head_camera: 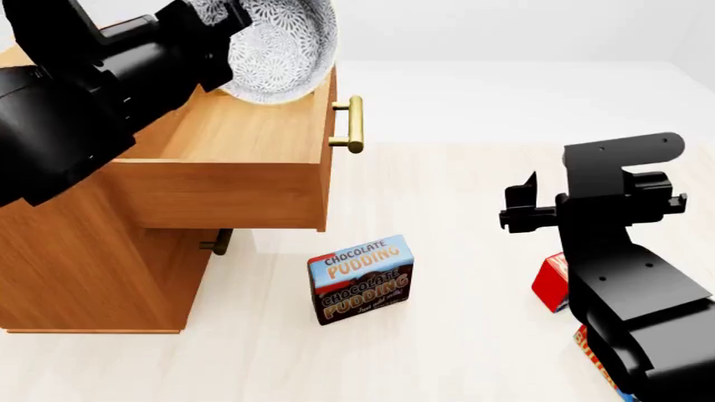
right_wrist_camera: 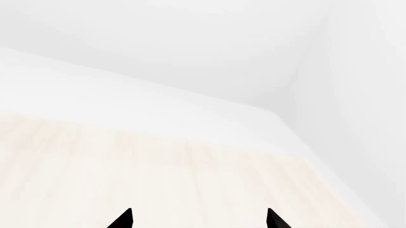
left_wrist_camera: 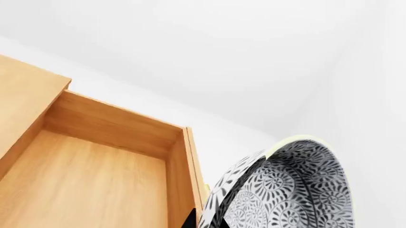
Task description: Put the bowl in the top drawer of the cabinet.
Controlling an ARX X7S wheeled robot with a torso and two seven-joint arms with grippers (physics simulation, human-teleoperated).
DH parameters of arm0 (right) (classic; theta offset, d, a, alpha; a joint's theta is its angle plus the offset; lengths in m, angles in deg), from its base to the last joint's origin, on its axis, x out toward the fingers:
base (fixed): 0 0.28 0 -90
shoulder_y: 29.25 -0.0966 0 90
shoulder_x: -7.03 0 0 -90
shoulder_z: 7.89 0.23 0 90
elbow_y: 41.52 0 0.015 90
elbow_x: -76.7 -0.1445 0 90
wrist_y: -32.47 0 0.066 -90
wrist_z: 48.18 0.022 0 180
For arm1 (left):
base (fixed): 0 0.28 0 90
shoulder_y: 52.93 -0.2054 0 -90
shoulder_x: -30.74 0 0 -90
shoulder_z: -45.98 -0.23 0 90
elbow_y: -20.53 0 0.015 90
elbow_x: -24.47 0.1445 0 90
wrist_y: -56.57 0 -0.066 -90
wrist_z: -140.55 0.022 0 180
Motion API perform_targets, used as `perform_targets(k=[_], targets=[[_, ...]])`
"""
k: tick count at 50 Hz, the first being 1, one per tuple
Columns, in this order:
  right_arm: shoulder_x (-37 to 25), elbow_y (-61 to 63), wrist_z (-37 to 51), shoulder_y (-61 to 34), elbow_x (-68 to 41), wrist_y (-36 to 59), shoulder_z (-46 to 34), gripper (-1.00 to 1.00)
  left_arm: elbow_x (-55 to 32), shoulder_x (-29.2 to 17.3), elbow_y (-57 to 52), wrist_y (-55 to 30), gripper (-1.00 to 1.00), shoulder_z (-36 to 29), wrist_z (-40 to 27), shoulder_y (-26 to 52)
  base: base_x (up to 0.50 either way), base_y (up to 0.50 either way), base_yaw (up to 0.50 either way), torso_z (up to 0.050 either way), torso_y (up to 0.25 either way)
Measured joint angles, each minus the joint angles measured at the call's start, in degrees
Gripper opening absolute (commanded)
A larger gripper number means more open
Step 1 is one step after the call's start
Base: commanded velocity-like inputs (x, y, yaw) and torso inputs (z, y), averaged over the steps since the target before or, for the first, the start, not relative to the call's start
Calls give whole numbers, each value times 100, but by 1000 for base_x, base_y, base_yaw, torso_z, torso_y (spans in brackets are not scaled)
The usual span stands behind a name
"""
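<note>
One bowl (head_camera: 274, 50), white with a dense grey-blue pattern, hangs tipped on its side over the pulled-out top drawer (head_camera: 223, 180), its hollow facing the brass handle (head_camera: 348, 124). We see our left claw (head_camera: 219, 25) clamped on the bowl's rim at the side away from the drawer front, so the bowl juts forward from the fingers toward that front. In the left wrist view the bowl (left_wrist_camera: 288, 190) fills the corner nearest the camera, with the drawer's bare wooden floor (left_wrist_camera: 82, 185) and its side wall beside it.

We count one cabinet (head_camera: 79, 268), two drawers and two brass handles; the lower drawer's handle (head_camera: 218, 243) peeks out in the shadow beneath the open one. The bowl's lower rim sits well above the drawer's cavity, close to the front panel, with open drawer floor lying back toward the cabinet.

On the floor we count one chocolate pudding box (head_camera: 361, 279), standing well below and in front of the drawer, and a red box (head_camera: 551, 283) partly hidden behind our right arm. Our right claw (right_wrist_camera: 198, 219) is spread apart and holds nothing, its two dark tips facing pale, bare floor, well apart from the cabinet.
</note>
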Motion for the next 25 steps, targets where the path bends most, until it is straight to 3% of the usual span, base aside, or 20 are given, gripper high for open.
perform_targets(k=[25], targets=[[-47, 184, -10, 185, -154, -58, 221, 100, 742, 1167, 3308, -20, -100, -746, 630, 736, 0, 0, 0, 0, 1]])
